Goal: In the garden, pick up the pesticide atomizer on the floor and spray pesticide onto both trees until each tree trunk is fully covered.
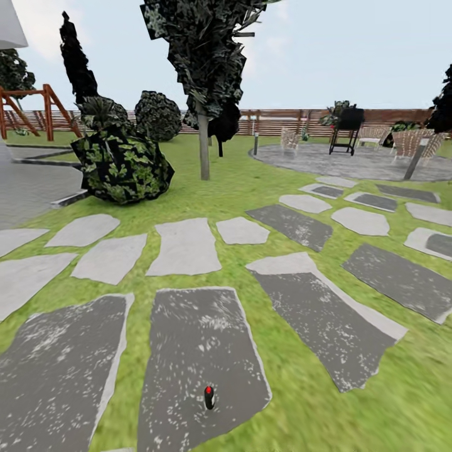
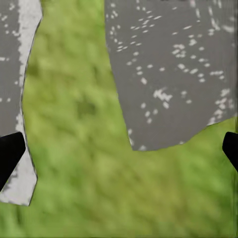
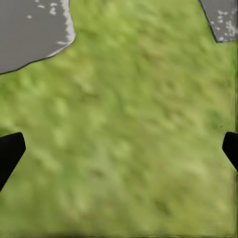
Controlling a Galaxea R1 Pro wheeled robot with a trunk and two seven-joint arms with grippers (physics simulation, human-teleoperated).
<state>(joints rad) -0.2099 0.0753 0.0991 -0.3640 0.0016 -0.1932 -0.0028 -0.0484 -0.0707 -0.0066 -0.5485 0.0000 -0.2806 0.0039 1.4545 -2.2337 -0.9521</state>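
Standing upright on a dark grey paving stone point(image 1: 201, 364) near the bottom of the head view, the pesticide atomizer point(image 1: 209, 397) is a small dark sprayer with a red top, its long axis vertical and the red end pointing up. Grass point(image 1: 251, 194) runs between the stones toward a tree point(image 1: 203, 147) with a straight grey trunk, a leafy bush point(image 1: 122, 160) and a slatted brown fence point(image 1: 282, 121); a black grill point(image 1: 346, 129) stands on the round patio. No containers are in sight. Left wrist view: the left tool point(image 2: 119, 148) spread wide, holding nothing, over grass and stone. Right wrist view: the right tool point(image 3: 119, 148) equally wide and unloaded, over grass.
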